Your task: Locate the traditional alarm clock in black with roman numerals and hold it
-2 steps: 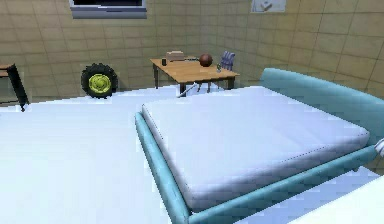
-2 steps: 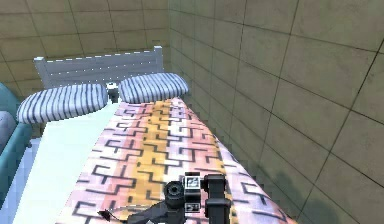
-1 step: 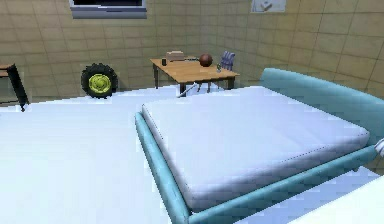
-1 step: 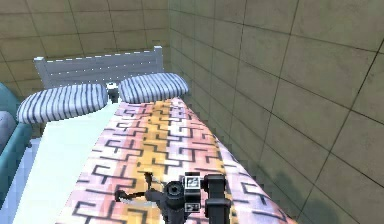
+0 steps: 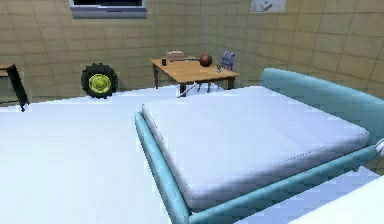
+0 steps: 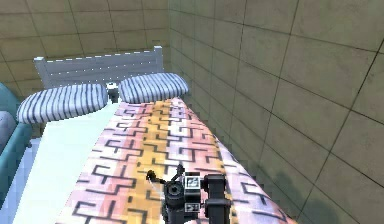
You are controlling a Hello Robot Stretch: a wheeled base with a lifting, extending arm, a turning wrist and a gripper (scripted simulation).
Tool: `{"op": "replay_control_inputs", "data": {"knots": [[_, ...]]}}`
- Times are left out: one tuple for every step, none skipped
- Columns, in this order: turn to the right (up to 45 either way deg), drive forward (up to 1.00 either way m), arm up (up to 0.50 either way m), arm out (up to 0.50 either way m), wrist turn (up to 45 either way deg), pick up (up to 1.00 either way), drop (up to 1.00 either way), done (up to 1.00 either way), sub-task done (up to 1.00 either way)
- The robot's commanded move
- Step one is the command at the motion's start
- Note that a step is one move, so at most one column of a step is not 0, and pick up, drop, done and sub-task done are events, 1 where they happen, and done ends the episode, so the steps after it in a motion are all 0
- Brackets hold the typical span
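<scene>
Dark two-finger gripper (image 6: 166,181) is at the near edge of the pink-and-yellow maze-patterned bed cover (image 6: 150,135). Jaw state: cannot tell. Small items on the brown wooden desk (image 5: 192,70) are unidentifiable.

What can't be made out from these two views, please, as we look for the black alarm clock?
Forward view: the small items on the desk are too small to tell whether one is the clock.
Forward view: the dark furniture is cut off by the left edge.
Arm side view: against the patterned blanket, whether the end effector holds anything cannot be told.
</scene>
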Motion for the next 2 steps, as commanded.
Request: {"op": "replay_control_inputs", "data": {"knots": [[0.0, 0.00, -0.30, 0.00, 0.0, 0.00, 0.00, 0.00, 0.00], [0.0, 0.00, 0.00, 0.00, 0.0, 1.00, 0.00, 0.00, 0.00]]}}
